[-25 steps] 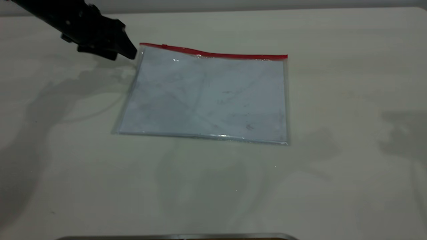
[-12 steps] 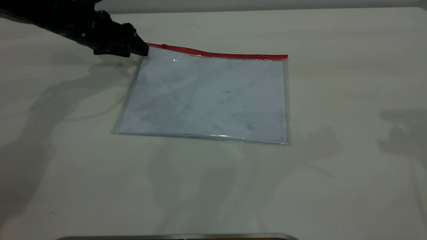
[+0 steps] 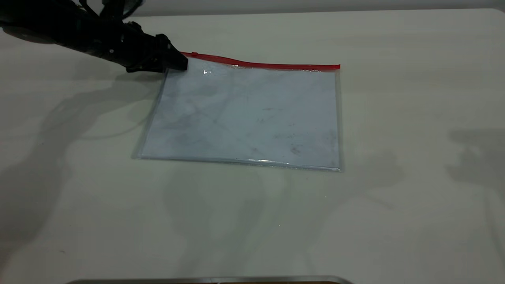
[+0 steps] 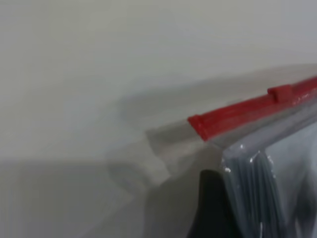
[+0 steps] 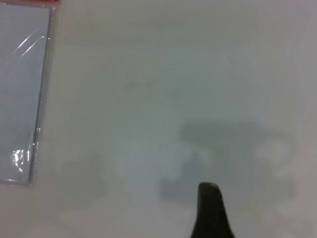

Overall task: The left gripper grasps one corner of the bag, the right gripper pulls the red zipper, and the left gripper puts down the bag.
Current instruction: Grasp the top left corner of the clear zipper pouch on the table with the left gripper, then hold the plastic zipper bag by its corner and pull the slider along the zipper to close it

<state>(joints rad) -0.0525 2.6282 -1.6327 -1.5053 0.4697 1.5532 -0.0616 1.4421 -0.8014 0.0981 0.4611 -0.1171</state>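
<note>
The clear bag (image 3: 248, 114) lies flat on the table with white paper inside. Its red zipper (image 3: 268, 65) runs along the far edge, with the small slider tab (image 3: 194, 54) near the left end. My left gripper (image 3: 180, 63) lies low at the bag's far left corner and covers that corner in the exterior view. In the left wrist view the red-tipped corner (image 4: 198, 124) and slider tab (image 4: 280, 91) show just beyond my left gripper (image 4: 220, 213), with clear plastic right against it. My right gripper (image 5: 210, 213) hovers over bare table, right of the bag (image 5: 22, 89).
The pale table (image 3: 394, 217) spreads wide on all sides of the bag. A metal edge (image 3: 209, 280) runs along the bottom of the exterior view. Arm shadows fall at the left and right.
My left gripper has moved right and down, from beside the bag's far left corner to over it. The bag has stayed in place.
</note>
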